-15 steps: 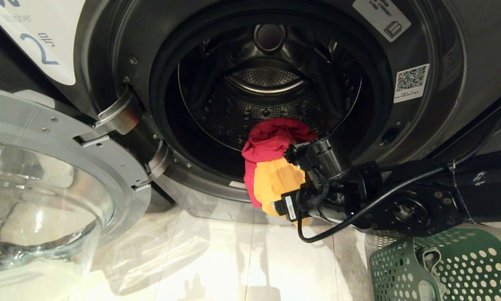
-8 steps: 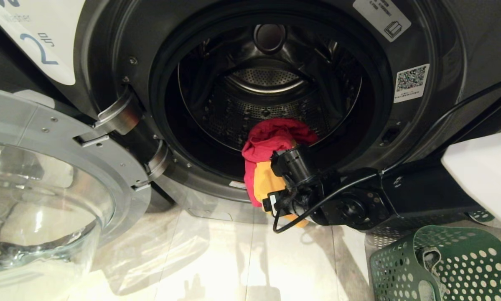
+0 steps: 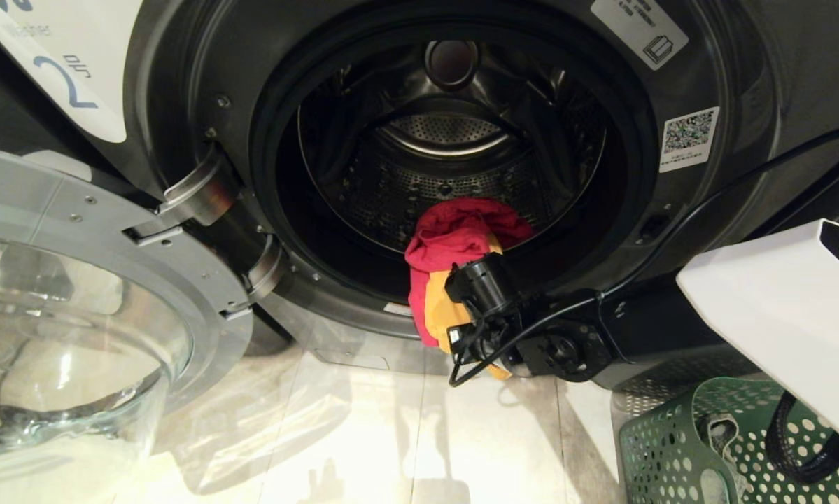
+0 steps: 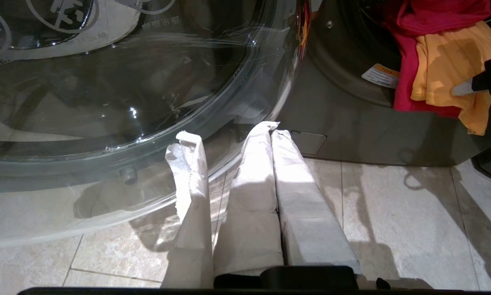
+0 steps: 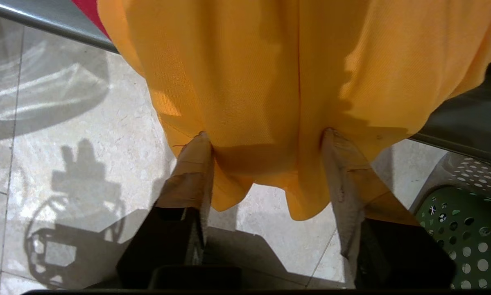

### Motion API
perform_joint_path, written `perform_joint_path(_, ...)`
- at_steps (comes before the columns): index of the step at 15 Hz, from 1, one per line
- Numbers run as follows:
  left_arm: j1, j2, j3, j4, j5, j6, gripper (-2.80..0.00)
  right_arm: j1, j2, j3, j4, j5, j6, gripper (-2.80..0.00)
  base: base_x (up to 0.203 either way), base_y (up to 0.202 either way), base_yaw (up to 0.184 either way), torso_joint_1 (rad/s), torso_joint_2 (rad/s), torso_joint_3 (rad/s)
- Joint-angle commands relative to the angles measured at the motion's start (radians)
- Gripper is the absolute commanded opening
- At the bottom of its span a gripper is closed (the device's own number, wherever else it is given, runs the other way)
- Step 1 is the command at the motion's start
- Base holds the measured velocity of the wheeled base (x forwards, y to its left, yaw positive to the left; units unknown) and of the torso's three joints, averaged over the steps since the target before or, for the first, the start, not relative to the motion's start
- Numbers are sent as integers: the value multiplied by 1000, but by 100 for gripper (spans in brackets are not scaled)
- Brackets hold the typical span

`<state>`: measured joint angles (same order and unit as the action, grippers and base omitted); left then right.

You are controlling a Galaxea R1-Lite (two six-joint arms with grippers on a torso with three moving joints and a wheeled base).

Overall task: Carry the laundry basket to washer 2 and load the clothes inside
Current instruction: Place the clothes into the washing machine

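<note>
Now, compared with a second ago, my right arm has slid left and down, so its wrist covers more of the yellow garment; the garments themselves have not shifted.

Nearest to me, one laundry basket (image 3: 678, 448) stands on the pale tiled floor (image 3: 363, 434) at lower right: dark green moulded plastic, pierced all over with round holes.

My left tool (image 4: 272, 133) hangs just above the floor beside the open glass door (image 3: 76, 336), its two cloth-wrapped fingers (image 4: 253, 172) pressed together and holding nothing.

My right tool (image 5: 265, 137) is at the lower lip of the drum opening. Its two taped fingers (image 5: 192, 164) stand apart, with the hanging hem of the yellow garment between them; I cannot tell whether they grip it.

The clothes (image 3: 454, 238) are two soft pieces: one pink-red bundle resting in the mouth of the drum, and one smooth-knit yellow-orange garment draped out over the lip.

Beyond them, washer 2 (image 3: 741, 70) is dark grey, with a round perforated steel drum (image 3: 433, 182) and a white label (image 3: 62, 63) bearing the numeral 2.
</note>
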<state>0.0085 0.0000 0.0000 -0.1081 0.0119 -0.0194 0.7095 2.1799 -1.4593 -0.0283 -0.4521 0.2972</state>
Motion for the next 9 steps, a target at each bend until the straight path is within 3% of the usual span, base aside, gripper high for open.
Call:
perform_joint_path(1, 1, 2, 40, -1, 0, -1, -280, -13, 43, -34, -1, -3, 2, -280, 0, 0, 0, 0, 0, 0)
perform_joint_path(4, 1, 2, 40, -1, 0, -1, -280, -23, 58, -90, -1, -6, -1, -280, 0, 0, 0, 0, 0, 0)
perform_joint_path(9, 1, 2, 40, -2, 0, -1, -280, -16, -39, -71, 3, -44, -6, -280, 0, 0, 0, 0, 0, 0)
